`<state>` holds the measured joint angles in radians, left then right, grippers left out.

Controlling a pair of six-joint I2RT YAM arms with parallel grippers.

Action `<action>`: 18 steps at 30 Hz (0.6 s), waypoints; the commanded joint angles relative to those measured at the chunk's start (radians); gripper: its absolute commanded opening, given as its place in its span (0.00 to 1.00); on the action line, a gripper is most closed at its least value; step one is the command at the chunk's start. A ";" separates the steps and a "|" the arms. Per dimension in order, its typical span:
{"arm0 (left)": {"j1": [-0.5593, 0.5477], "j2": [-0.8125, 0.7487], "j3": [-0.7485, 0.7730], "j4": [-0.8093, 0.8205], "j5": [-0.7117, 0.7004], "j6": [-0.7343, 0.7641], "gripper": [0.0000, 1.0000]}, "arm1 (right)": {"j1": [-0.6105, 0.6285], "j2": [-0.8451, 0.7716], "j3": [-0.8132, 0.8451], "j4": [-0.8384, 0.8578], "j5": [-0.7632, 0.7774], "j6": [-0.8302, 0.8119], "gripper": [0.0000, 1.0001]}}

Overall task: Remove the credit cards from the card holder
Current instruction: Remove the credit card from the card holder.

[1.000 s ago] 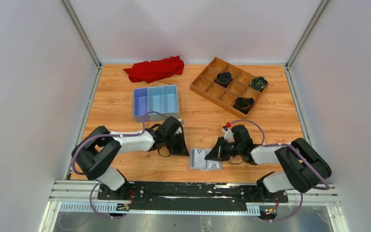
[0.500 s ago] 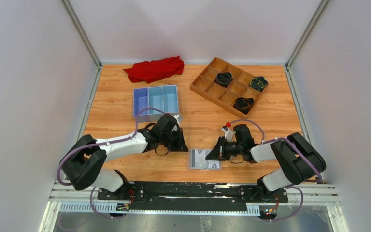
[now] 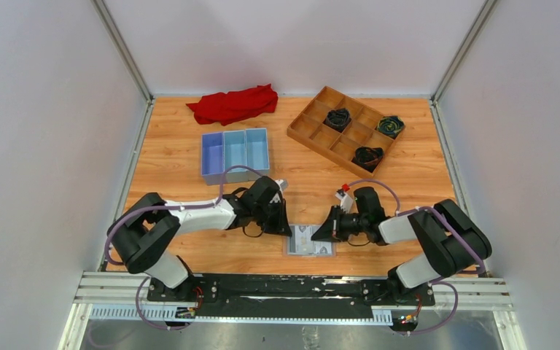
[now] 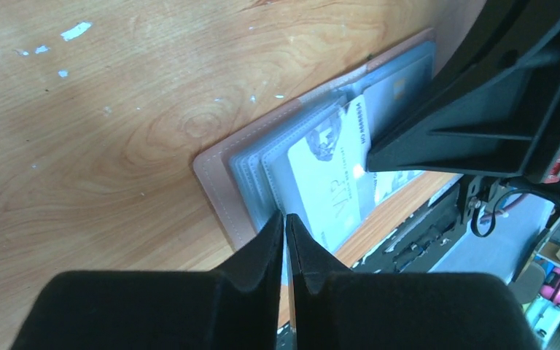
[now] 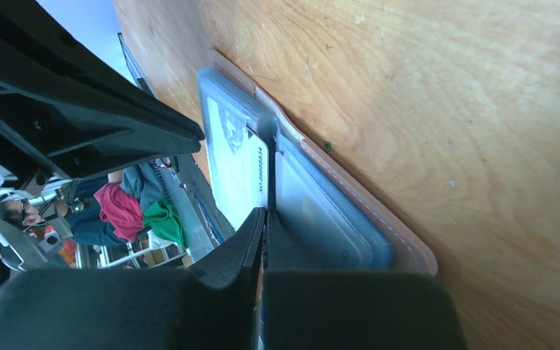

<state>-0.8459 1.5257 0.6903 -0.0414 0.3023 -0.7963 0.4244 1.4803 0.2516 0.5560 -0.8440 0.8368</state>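
Left arm [image 3: 197,215]: has edged back in toward the lower centre of the top view, after standing slightly further off half a second ago.
Left gripper [image 4: 286,216]: tips at the holder's edge, only a thin slit between the jaws. Whether they pinch anything cannot be told.
Right gripper [image 5: 264,213]: unmoved, closed at the pale card's edge, tips down near the holder's fold.
Card holder [image 3: 310,239]: open flat, lower centre, unshifted.
Pale card [image 4: 328,179]: in its sleeve. A pull looks about to begin, and no card is out yet.
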 commanded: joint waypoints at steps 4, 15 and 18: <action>-0.002 0.067 0.035 -0.070 -0.063 0.014 0.09 | -0.057 -0.022 -0.021 -0.053 -0.034 -0.045 0.00; -0.001 0.106 0.059 -0.108 -0.088 0.020 0.08 | -0.158 -0.112 0.011 -0.329 -0.060 -0.216 0.00; 0.000 0.113 0.067 -0.114 -0.091 0.022 0.08 | -0.184 -0.108 0.003 -0.345 -0.079 -0.234 0.00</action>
<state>-0.8459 1.5948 0.7536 -0.0830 0.2821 -0.8001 0.2817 1.3762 0.2516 0.3195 -0.8986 0.6792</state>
